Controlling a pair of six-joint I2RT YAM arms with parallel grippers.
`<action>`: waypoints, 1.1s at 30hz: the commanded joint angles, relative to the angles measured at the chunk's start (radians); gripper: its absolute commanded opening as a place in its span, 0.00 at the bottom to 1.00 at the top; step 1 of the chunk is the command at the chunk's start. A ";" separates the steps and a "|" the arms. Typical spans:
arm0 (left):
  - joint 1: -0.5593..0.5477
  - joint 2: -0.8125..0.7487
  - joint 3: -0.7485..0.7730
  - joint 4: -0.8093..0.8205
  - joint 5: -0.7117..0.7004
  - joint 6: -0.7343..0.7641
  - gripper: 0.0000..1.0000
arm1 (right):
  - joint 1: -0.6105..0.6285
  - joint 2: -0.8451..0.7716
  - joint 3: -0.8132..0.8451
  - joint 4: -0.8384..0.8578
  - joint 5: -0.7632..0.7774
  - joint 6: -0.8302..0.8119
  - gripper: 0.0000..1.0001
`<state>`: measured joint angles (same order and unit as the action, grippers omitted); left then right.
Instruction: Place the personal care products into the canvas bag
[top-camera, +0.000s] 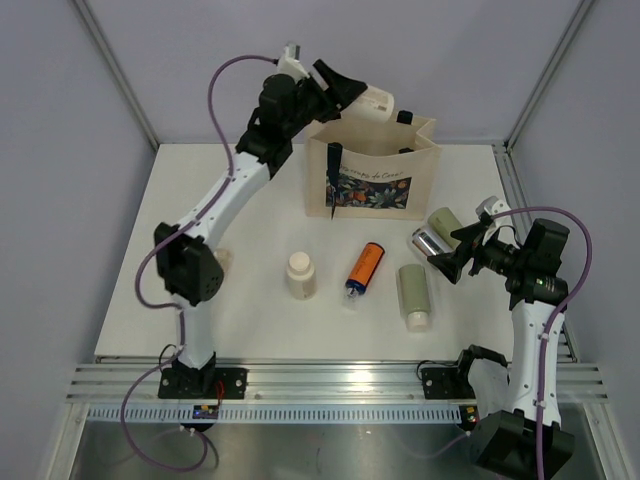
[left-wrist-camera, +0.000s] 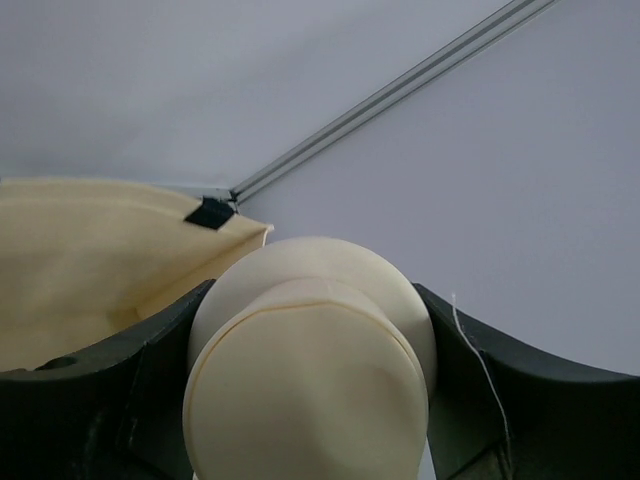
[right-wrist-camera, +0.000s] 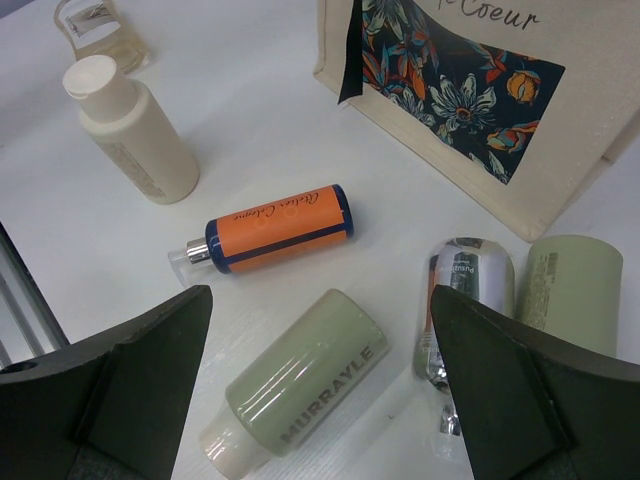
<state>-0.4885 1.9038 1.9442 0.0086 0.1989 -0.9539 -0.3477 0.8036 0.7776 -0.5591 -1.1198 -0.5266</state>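
My left gripper (top-camera: 350, 95) is shut on a cream bottle (top-camera: 378, 103) and holds it high over the open top of the canvas bag (top-camera: 372, 190). The bottle's round cap (left-wrist-camera: 310, 390) fills the left wrist view, with the bag's beige inside (left-wrist-camera: 90, 260) at the left. My right gripper (top-camera: 452, 252) is open and empty above the table by the silver bottle (top-camera: 428, 242). Standing on the table is a second cream bottle (top-camera: 301, 274); lying there are the orange bottle (top-camera: 364, 267), a sage-green bottle (top-camera: 414, 295) and another sage-green one (top-camera: 446, 222). The right wrist view shows the sage-green bottle (right-wrist-camera: 300, 385) between my fingers.
The bag stands upright at the back middle of the white table (top-camera: 200, 320), a black strap (top-camera: 333, 185) hanging over its front. A metal rail (top-camera: 330, 385) runs along the near edge. Enclosure walls stand close behind the bag.
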 joint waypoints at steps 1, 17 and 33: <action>-0.038 0.171 0.286 0.031 -0.079 0.130 0.00 | 0.000 -0.001 0.006 0.007 -0.029 -0.004 1.00; -0.170 0.377 0.377 -0.099 -0.187 0.523 0.13 | 0.000 -0.003 0.005 0.004 -0.029 -0.010 1.00; -0.211 0.451 0.389 -0.124 -0.222 0.520 0.87 | -0.002 -0.003 0.005 -0.016 0.032 -0.042 0.99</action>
<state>-0.7025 2.4153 2.2768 -0.2207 -0.0051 -0.4412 -0.3477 0.8051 0.7776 -0.5732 -1.1110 -0.5407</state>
